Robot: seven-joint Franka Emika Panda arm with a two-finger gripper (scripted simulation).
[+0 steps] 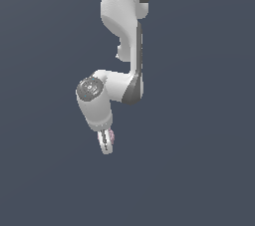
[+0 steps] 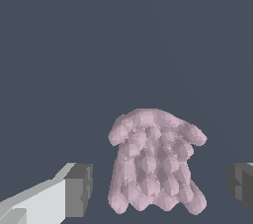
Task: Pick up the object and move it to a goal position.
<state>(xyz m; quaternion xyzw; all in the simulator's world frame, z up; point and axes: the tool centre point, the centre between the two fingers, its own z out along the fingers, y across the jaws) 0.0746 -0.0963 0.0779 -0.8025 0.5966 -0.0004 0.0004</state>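
Gripper spread wide around the bumpy pink object, pads at 3 and 9 o'clock not touching; probably light, stiff, uneven, best pinched at mid-body.

The exterior view looks from a distance at the gripper; the wrist view looks closely past its fingertips at the pink lump, seen in both.
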